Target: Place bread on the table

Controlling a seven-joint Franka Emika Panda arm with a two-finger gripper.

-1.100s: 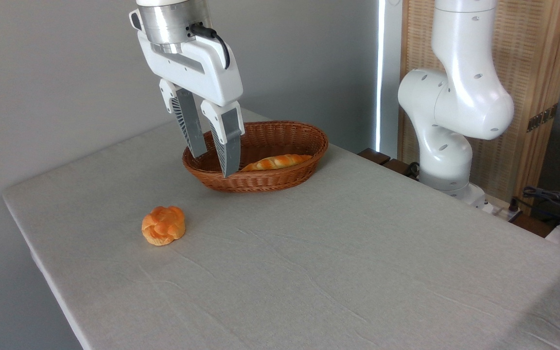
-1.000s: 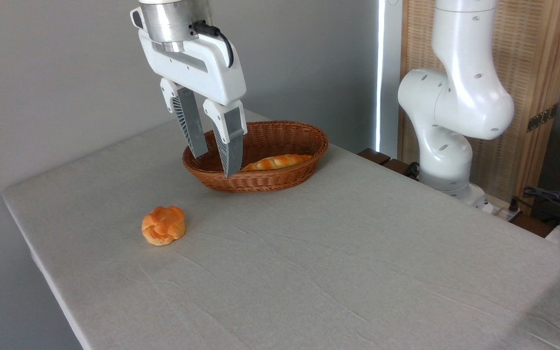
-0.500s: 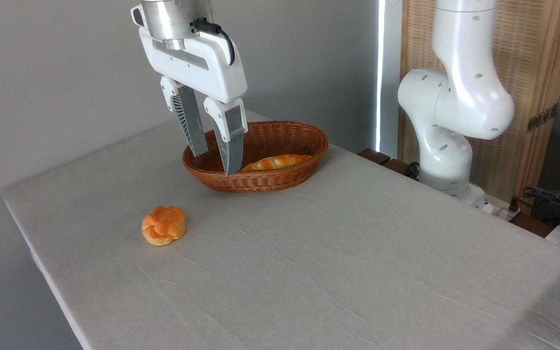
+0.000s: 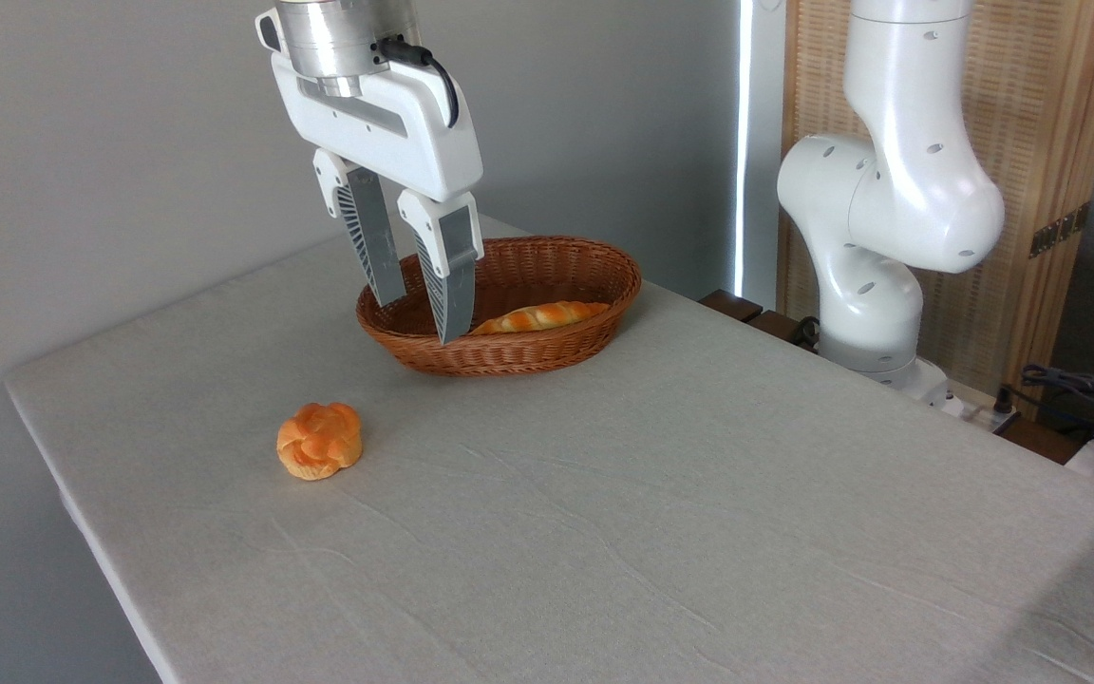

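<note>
Wicker basket (image 4: 547, 356) cradled the braided bread (image 4: 539, 316), not yet on the desk (image 4: 699, 494). Over the basket's left end, the end effector (image 4: 419, 318) hung with fingers apart and empty, seemingly poised to reach in.

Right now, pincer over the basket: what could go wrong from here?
1. The pincer hangs open near the left end of the basket, while the bread lies to its right; a straight descent could miss the loaf or hit the wicker rim.
2. The bread lies low against the near wall, so a finger may catch the wall and drag the basket.
3. The bun already on the table could be picked by mistake.
</note>
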